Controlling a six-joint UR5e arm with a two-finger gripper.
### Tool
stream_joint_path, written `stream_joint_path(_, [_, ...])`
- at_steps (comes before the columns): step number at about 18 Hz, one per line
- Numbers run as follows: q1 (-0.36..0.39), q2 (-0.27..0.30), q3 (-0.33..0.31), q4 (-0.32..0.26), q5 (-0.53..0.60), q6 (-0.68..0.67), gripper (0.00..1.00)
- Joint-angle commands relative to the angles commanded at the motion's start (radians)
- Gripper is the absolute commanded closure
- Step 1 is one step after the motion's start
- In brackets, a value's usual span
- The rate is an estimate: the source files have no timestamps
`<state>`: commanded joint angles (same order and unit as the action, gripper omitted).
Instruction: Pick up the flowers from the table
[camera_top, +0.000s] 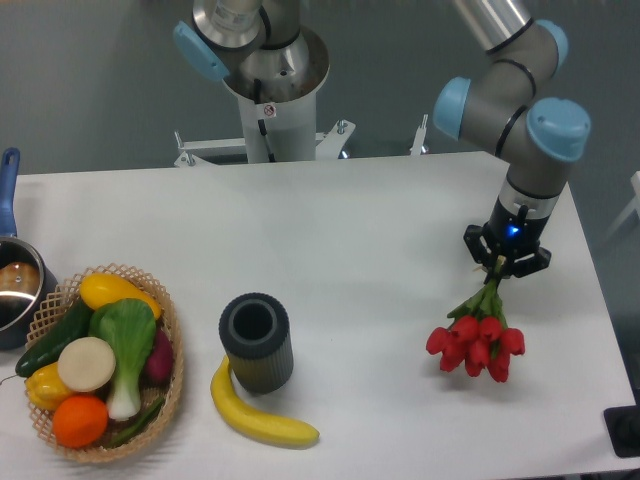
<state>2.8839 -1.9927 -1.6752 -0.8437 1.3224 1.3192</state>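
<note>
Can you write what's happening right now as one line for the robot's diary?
gripper: shut on flowers | stems gripped, red heads hanging down | over table, right side
</note>
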Motion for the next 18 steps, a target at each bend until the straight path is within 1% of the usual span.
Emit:
stream_joint_path(2, [0.002, 0.021, 0.003, 0.005, -0.064, -0.002, 0.93])
stream_joint_path(3, [0.006, 0.034, 0.005, 0.006, -0.139, -0.005, 0.93])
stream_joint_path(4, [0.012, 0.044, 0.008, 0.008, -0.19, -0.008, 0.93])
stream_joint_path(8, [0.032, 0.06, 0.017, 0.012, -0.4, -0.009, 0.93])
stream_joint_path(11, [0.048, 0.081, 0.017, 0.012, -0.534, -0.029, 0.93])
stream_joint_path(13, [0.061, 0.092, 0.017, 0.012, -0.586, -0.064, 0.93])
stream_joint_path(18, [0.089, 0.095, 0.018, 0.012, -0.644, -0.074, 0.93])
